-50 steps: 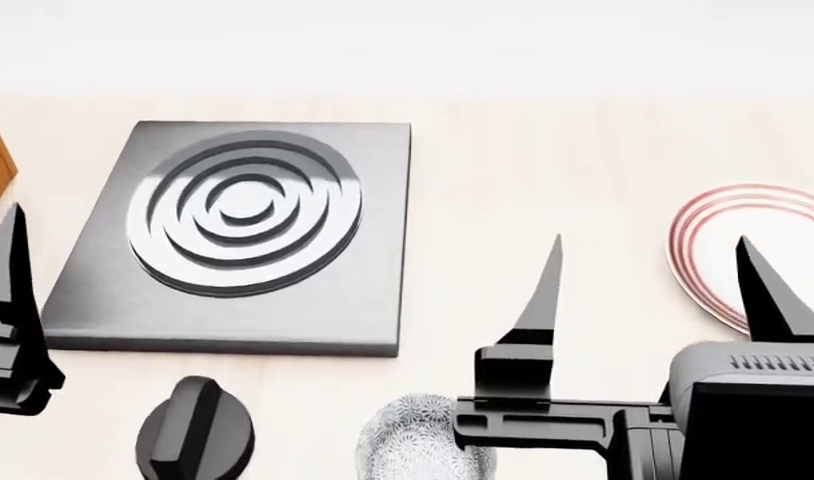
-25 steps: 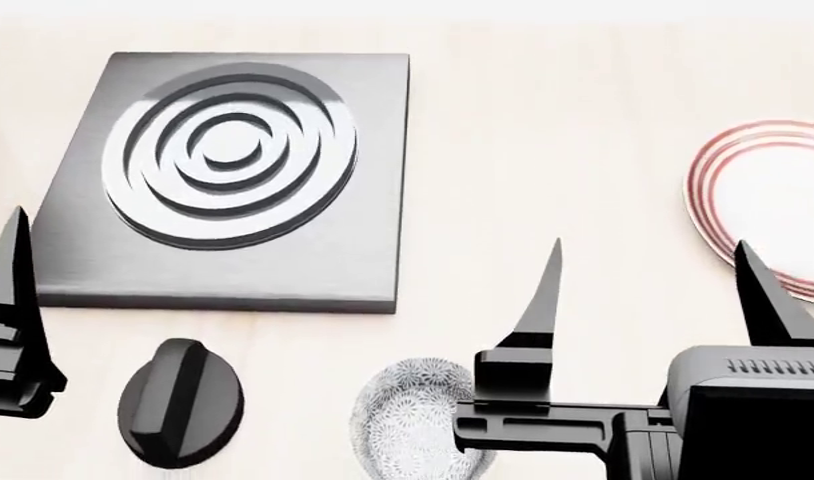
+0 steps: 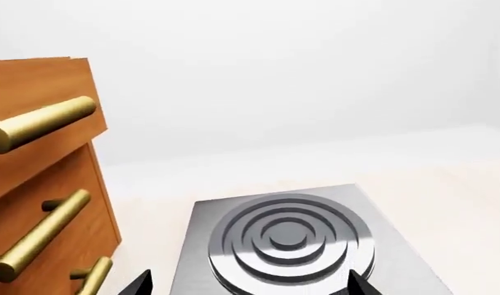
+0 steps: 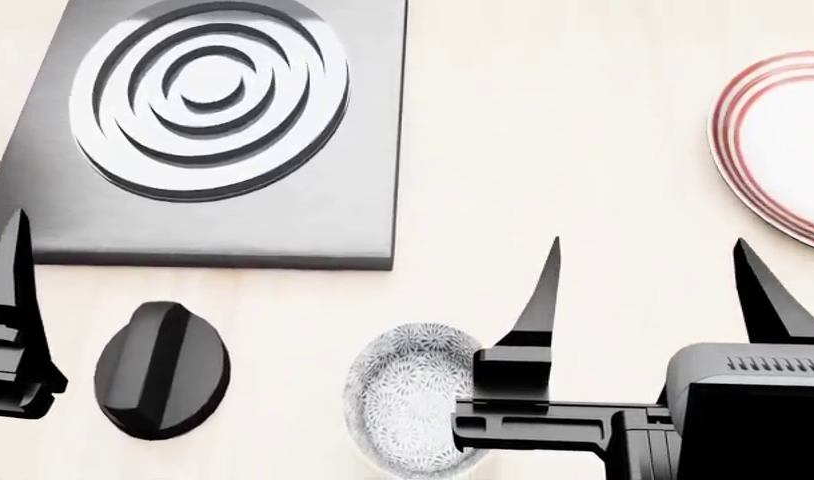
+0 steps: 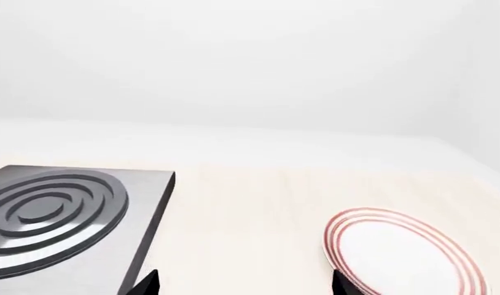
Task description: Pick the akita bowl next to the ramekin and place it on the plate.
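A grey-and-white patterned akita bowl (image 4: pixel 404 400) stands at the near edge of the head view, its right side hidden behind my right gripper's finger (image 4: pixel 545 300). The ramekin is out of view, so I cannot tell whether this bowl is the one beside it. The red-ringed white plate (image 4: pixel 781 150) lies at the far right, cut off by the frame, and shows, also cut off, in the right wrist view as the plate (image 5: pixel 406 261). My right gripper (image 4: pixel 654 300) hangs open and empty above the counter, just right of the bowl. My left gripper (image 3: pixel 250 289) is open and empty too.
A dark square hob (image 4: pixel 207 130) with silver rings lies at the back left, and a black knob (image 4: pixel 160 370) sits in front of it. A wooden drawer unit (image 3: pixel 45 184) with brass handles stands left of the hob (image 3: pixel 291 239). Pale counter (image 4: pixel 554 150) separates hob and plate.
The head view has tilted down: hob and plate slid up the frame, and more of the bowl and knob shows. Both grippers keep their places in the view.
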Available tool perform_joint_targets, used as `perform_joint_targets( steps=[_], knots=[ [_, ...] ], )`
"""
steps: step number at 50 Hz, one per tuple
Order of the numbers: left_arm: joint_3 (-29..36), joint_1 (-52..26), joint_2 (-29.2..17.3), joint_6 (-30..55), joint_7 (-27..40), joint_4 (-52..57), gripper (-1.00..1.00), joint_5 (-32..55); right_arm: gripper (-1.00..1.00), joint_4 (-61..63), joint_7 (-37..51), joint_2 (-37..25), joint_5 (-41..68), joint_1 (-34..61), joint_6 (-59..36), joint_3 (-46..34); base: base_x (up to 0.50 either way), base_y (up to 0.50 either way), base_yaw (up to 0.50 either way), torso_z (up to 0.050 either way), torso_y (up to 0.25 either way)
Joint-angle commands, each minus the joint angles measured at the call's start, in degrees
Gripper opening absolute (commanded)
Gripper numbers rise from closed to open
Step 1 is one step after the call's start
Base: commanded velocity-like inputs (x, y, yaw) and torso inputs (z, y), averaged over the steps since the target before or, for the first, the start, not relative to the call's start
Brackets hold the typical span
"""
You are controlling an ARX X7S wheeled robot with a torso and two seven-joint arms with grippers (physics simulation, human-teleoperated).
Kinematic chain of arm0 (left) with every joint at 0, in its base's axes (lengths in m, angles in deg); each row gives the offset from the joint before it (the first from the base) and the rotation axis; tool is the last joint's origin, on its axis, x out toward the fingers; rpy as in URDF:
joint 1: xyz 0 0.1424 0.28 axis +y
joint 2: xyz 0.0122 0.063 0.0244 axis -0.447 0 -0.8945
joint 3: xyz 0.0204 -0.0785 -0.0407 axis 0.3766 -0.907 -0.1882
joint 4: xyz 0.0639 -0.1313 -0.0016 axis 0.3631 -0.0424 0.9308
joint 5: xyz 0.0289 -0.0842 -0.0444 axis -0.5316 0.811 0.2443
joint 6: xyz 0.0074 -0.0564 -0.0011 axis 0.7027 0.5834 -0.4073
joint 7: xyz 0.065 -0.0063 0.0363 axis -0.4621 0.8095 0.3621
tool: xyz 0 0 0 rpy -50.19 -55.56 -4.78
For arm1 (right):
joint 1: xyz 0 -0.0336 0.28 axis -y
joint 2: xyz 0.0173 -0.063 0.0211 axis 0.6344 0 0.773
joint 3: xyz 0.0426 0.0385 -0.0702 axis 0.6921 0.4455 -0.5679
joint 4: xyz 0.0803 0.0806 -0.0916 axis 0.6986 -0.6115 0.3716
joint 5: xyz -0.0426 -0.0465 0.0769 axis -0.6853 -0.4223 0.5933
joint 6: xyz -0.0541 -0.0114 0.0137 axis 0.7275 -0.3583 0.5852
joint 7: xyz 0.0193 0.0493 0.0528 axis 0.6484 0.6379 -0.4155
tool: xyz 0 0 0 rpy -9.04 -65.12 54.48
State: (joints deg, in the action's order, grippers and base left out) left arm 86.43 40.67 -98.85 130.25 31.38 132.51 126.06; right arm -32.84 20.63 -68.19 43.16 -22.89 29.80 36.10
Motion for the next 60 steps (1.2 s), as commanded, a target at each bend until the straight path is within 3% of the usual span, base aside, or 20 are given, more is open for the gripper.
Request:
perform_joint_targets(
  steps=[1,23,48,60],
  knots=[
    [-1.2,-0.1,1.0,-0.1,-1.3,-0.5,1.0,-0.7,1.0,0.3,-1.5,1.0,-0.6,-0.1,0.8,1.2,0.0,0.0,0.0,-0.003,-0.139],
    [-1.4,0.4,0.9,-1.3,-0.7,-0.5,1.0,-0.6,1.0,0.6,-0.6,0.1,0.3,-0.1,1.1,1.1,0.0,0.0,0.0,-0.001,-0.049],
    [-0.5,0.9,0.7,-2.5,-0.2,-0.9,1.0,-1.4,1.0,-0.6,6.7,-1.3,18.1,6.2,-1.1,1.1,0.0,0.0,0.0,0.0,0.0],
    [-0.1,0.9,0.6,-2.7,0.0,-1.0,1.0,-1.4,1.0,-1.8,7.7,-1.3,21.6,6.4,-0.7,0.8,0.0,0.0,0.0,0.0,0.0]
  ],
)
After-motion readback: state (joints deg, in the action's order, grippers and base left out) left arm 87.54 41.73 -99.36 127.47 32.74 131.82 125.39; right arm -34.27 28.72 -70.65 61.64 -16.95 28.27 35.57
